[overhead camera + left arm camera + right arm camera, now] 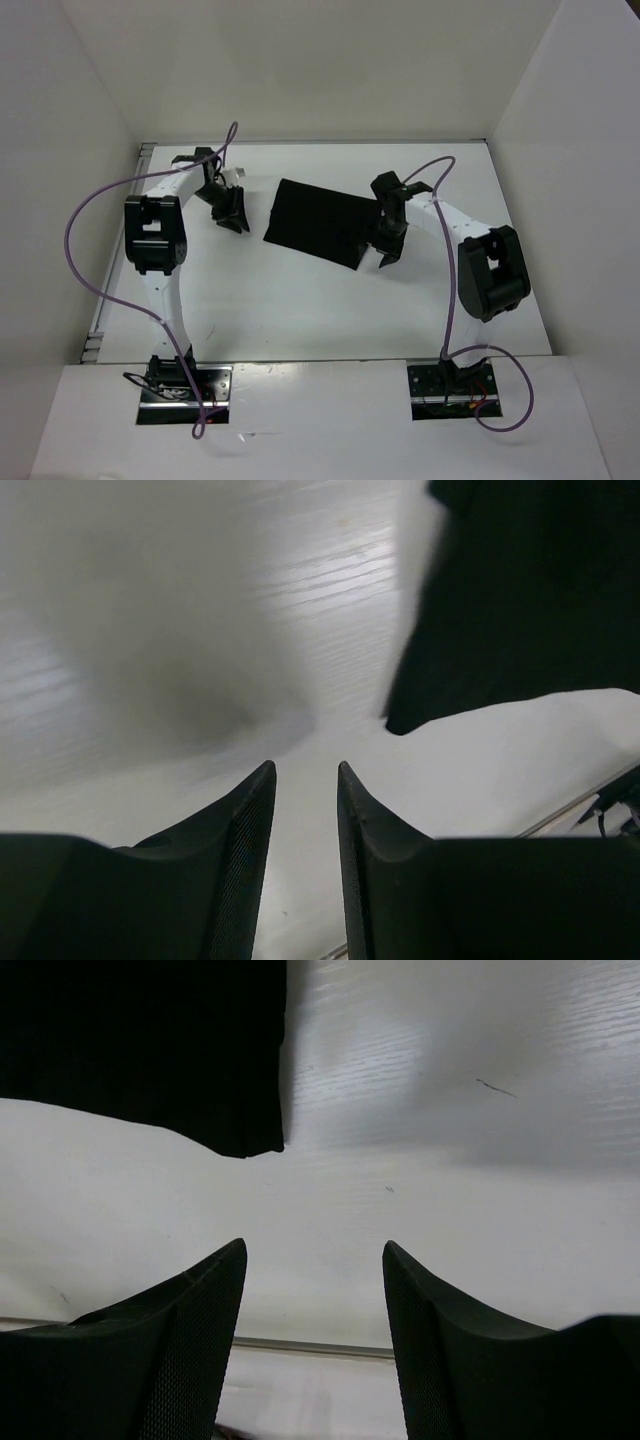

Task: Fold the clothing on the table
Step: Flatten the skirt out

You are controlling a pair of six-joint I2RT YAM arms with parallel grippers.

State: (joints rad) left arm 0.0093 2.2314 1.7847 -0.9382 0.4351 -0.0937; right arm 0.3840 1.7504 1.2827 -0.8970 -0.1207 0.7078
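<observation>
The black clothing [322,222] lies folded into a compact slanted rectangle on the white table [300,300], toward the back middle. My left gripper [232,220] hangs just left of it, apart from the fabric, its jaws open a little with nothing between them. In the left wrist view the clothing [520,590] fills the upper right, beyond the left gripper [306,770]. My right gripper [388,255] sits at the garment's right end, open and empty. The right wrist view shows the clothing [150,1045] at upper left, ahead of the partly open right gripper [314,1250].
White walls enclose the table on three sides. A metal edge strip [310,1346] runs along the table's near side. Purple cables [85,215] loop from both arms. The arm bases [185,385] are bolted at the near edge.
</observation>
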